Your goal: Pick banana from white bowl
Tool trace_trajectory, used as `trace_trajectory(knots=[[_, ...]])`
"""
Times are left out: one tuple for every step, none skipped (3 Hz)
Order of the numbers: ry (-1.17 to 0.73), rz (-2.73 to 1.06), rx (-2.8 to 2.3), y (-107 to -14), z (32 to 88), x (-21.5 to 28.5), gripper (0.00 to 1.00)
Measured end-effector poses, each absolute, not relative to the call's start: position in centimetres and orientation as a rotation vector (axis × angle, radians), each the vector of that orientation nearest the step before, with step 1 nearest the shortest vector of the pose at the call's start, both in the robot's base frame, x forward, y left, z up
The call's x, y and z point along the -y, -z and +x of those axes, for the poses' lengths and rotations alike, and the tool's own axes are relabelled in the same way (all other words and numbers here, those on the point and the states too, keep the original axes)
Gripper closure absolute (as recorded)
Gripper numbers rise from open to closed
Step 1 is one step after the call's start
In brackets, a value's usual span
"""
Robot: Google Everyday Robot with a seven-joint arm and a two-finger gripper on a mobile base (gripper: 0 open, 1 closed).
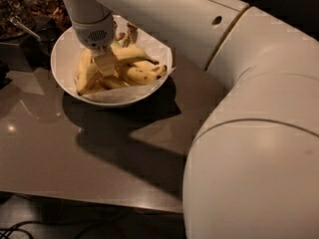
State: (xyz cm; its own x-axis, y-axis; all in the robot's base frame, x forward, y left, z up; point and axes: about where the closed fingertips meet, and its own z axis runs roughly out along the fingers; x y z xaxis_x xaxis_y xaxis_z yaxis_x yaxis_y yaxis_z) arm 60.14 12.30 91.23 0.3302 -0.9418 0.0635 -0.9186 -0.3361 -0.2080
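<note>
The white bowl [65, 59] with a crinkled paper lining stands at the back left of the table and holds several bananas. The banana [133, 54], long, pale yellow and dark-tipped, lies across the top of the pile pointing right. Shorter, spottier bananas [144, 74] lie under it, and another pale one [85, 78] lies along the left side. My gripper [105, 63] reaches straight down into the bowl from the white wrist [94, 31]. It sits at the left end of the long banana and hides that end.
The brown table [75, 148] runs toward the front, its edge near the bottom of the view. A dark container with a spoon [22, 26] stands at the back left beside the bowl. My large white arm [249, 133] fills the right side.
</note>
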Motion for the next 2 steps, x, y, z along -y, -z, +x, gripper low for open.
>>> trace_trajectory(knots=[[0.260,-2.450,-1.725,-91.2,60.1,-12.3,1.00],[0.248,-2.403,-1.723,-93.0,59.5,-11.3,1.00]])
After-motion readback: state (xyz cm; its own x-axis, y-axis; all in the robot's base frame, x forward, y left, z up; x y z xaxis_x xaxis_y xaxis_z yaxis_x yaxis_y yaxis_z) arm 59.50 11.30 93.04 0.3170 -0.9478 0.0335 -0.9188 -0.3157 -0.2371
